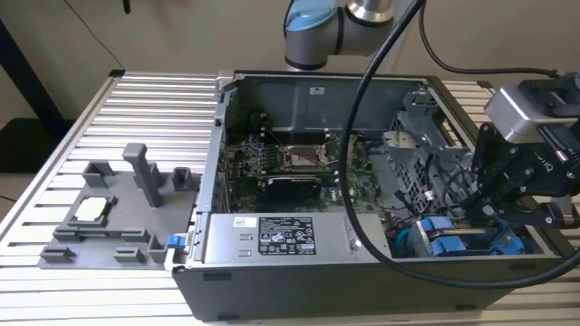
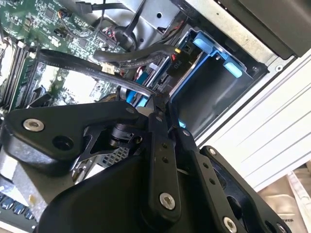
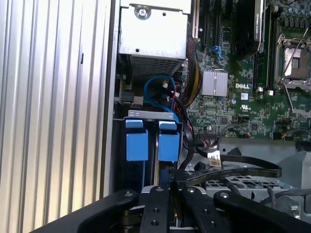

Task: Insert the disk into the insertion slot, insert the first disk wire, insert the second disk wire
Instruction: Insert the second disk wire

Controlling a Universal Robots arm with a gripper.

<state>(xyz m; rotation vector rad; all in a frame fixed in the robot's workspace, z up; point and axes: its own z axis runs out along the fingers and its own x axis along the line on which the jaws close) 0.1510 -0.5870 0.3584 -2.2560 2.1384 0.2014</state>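
The open computer case [image 1: 363, 197] lay on its side on a ribbed metal table [image 1: 145, 109], and the arm reached down into its near corner on the exterior view's right. There the gripper [image 1: 485, 207] hung just above the blue-tabbed drive bays, and in both wrist views its black fingers [image 2: 158, 126] stood drawn close together around the end of a flat black cable [image 2: 82, 65], pinching it near its connector at the fingertips. That cable [image 3: 243, 170] ran off in a flat loop across the perforated metal cage [image 3: 252, 187] toward the green motherboard [image 3: 243, 92]. The insertion slot [image 2: 214, 87] showed in the second wrist view as a dark rectangular bay framed in blue plastic, right beside the fingertips and against the case's outer wall. In the first wrist view two blue tabs [image 3: 137, 141] stood side by side just beyond the fingers, with a looped blue wire [image 3: 155, 85] and a bundle of coloured wires behind them, below the grey power-supply box [image 3: 153, 36]. Whether the disk sat within the bay could not be told from these views. Well apart, on the exterior view's left, a grey fixture tray [image 1: 118, 204] with upright posts rested on the table.
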